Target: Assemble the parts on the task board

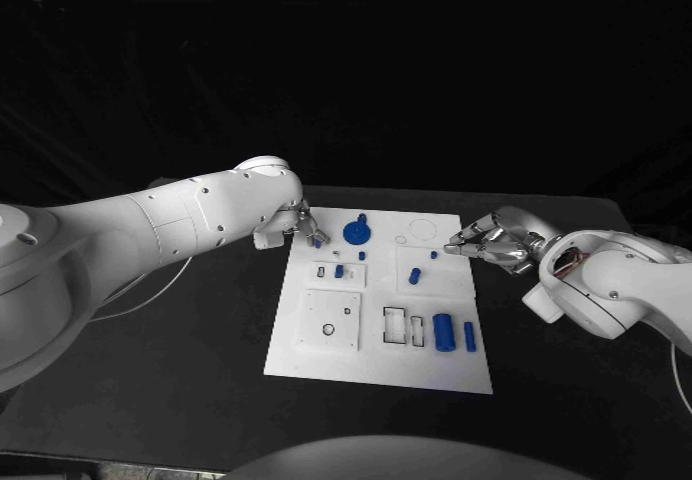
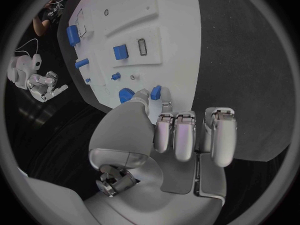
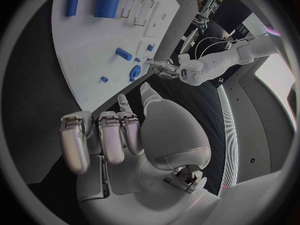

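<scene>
1. One white task board [image 1: 378, 355] is seen on the black surface [image 1: 173, 400], centre of the head view, long side running up-down in the frame.
2. Blue parts on the board, counted in the head view: one round disc part [image 1: 356, 234] at upper centre; two long cylinders [image 1: 444, 332] side by side at lower right; one short peg [image 1: 414, 275] right of centre; one small block [image 1: 339, 270] left of centre; two tiny studs, upper middle and upper right.
3. One more small blue part [image 2: 155, 92] is between the fingertips of the left robot hand [image 1: 296, 226], at the board's upper-left edge.
4. The right robot hand [image 1: 490, 243] is seen at the board's upper-right edge, fingers curled inward; nothing is seen in it.
5. Rectangular cut-outs are seen in the board's lower half; count uncertain.
</scene>
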